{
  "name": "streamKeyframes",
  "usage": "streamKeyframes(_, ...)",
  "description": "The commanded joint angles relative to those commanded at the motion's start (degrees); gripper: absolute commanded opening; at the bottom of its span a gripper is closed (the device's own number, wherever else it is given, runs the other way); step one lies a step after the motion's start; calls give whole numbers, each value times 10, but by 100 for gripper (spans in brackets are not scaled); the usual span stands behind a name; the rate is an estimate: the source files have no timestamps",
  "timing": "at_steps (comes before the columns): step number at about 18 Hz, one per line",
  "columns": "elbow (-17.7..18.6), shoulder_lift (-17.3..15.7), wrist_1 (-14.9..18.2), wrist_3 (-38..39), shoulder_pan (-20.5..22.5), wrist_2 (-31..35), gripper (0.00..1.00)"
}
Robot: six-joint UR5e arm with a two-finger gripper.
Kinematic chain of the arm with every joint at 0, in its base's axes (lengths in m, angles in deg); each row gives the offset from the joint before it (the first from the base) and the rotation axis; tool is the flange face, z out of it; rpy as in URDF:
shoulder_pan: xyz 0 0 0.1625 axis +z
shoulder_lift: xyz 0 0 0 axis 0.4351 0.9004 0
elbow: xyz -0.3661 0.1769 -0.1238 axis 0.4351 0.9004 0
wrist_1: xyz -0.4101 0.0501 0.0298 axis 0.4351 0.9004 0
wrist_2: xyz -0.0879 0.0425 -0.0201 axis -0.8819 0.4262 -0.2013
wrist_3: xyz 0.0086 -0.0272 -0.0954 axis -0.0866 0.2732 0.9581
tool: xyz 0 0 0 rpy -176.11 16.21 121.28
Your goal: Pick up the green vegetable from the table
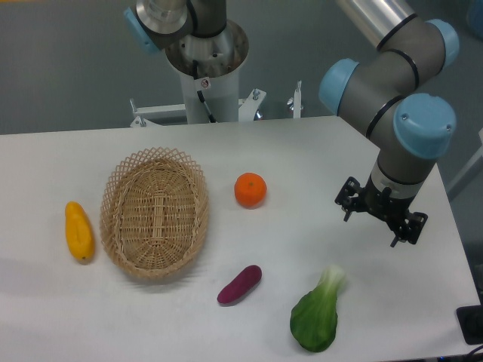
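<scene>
The green vegetable [315, 318] lies on the white table [302, 151] near the front right, its dark green leafy body toward the front edge and its pale stalk end pointing up and to the right. My gripper [370, 229] hangs above the table to the upper right of the vegetable, well clear of it. Its black fingers [346, 214] are spread apart and hold nothing.
A woven wicker basket [113, 226] sits left of centre. A yellow elongated fruit [78, 231] lies at its left. An orange [250, 189] sits mid-table. A small purple eggplant-like piece [239, 284] lies left of the vegetable. The table's right edge runs close to the gripper.
</scene>
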Motion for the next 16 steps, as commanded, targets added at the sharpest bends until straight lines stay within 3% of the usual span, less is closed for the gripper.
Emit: streamKeyframes(16,15,-4,1,0,-1,0,100)
